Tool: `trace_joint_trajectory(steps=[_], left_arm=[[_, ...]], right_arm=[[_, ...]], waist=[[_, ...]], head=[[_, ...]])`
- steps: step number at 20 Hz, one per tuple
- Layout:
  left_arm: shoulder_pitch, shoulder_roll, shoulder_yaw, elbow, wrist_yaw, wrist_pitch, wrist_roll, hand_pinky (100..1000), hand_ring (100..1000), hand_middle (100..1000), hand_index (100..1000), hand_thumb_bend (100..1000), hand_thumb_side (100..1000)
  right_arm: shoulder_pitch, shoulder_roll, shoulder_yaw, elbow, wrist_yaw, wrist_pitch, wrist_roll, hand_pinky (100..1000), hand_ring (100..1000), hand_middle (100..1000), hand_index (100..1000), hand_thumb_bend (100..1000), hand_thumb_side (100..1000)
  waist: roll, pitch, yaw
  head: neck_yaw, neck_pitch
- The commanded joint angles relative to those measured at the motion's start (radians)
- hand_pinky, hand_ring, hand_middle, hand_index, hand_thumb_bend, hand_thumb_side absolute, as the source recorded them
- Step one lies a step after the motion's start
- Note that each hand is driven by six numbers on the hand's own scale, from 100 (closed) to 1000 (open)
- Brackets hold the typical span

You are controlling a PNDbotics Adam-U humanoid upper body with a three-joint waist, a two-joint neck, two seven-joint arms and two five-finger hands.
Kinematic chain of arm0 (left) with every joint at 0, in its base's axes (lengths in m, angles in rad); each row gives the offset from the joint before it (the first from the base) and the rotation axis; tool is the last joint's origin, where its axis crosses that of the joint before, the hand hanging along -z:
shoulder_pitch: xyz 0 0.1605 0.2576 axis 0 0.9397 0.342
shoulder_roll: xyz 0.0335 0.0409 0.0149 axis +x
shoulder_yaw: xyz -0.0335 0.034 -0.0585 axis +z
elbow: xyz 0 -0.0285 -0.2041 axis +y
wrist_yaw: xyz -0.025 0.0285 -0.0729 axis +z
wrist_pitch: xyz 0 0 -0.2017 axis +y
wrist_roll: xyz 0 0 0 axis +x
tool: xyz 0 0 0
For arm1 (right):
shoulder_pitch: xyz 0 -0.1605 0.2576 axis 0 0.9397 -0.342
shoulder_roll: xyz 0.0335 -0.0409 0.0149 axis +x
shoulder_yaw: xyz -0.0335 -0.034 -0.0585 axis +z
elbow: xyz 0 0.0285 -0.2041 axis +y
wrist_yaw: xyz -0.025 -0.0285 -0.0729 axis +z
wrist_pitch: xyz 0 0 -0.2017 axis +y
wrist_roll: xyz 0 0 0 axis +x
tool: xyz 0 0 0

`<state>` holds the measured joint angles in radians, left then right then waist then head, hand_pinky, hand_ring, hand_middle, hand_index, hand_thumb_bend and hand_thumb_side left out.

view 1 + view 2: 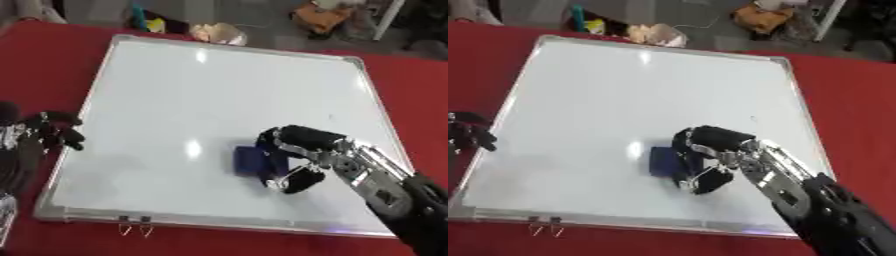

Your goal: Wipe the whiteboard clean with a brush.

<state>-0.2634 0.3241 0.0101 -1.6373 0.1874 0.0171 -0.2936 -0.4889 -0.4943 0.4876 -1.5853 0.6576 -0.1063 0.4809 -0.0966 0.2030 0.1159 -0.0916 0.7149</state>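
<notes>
One right robot hand (302, 155) curled round blue brush (249, 160) | whiteboard (219, 90) | no writing

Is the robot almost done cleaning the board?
Nearly, it seems. The whiteboard looks white all over, apart from one tiny speck near its right edge. The right hand is curled round the blue brush on the board's lower middle. The left hand hovers at the board's left edge.

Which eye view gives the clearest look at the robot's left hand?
The left eye view: the left hand shows by the whiteboard's left edge. In the right eye view, only part of it appears at the picture's edge.
</notes>
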Motion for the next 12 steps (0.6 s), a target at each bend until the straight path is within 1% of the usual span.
trace_joint_trajectory(steps=[1, 3, 6, 11, 12], left_arm=[[-0.013, 0.010, -0.001, -0.015, -0.005, 0.000, -0.004, 538, 555, 611, 673, 781, 1000], [-0.012, 0.010, -0.001, -0.015, -0.005, 0.000, -0.004, 538, 555, 611, 673, 781, 1000], [-0.012, 0.010, -0.001, -0.014, -0.005, 0.000, -0.005, 538, 555, 611, 673, 779, 1000], [-0.012, 0.010, -0.001, -0.015, -0.005, -0.001, -0.006, 539, 555, 612, 673, 779, 1000], [-0.013, 0.009, -0.001, -0.015, -0.005, -0.001, -0.006, 539, 555, 612, 673, 778, 1000]], right_arm=[[-0.008, -0.012, -0.002, -0.001, 0.010, 0.003, -0.006, 800, 745, 675, 420, 100, 237], [-0.008, -0.012, -0.003, -0.001, 0.012, 0.006, -0.009, 799, 745, 676, 420, 100, 222], [-0.007, -0.011, -0.002, 0.000, 0.016, 0.009, -0.012, 799, 747, 679, 426, 100, 239], [-0.007, -0.010, 0.001, 0.006, 0.022, 0.005, -0.006, 801, 748, 681, 440, 100, 303], [-0.007, -0.009, 0.001, 0.008, 0.024, 0.004, -0.006, 804, 749, 683, 445, 100, 335]], waist=[[0.004, -0.010, -0.003], [0.004, -0.010, -0.003], [0.005, -0.011, -0.002], [0.006, -0.010, 0.001], [0.006, -0.010, 0.001]], head=[[-0.005, -0.001], [-0.005, -0.002], [-0.006, -0.001], [-0.007, -0.001], [-0.007, -0.001]])
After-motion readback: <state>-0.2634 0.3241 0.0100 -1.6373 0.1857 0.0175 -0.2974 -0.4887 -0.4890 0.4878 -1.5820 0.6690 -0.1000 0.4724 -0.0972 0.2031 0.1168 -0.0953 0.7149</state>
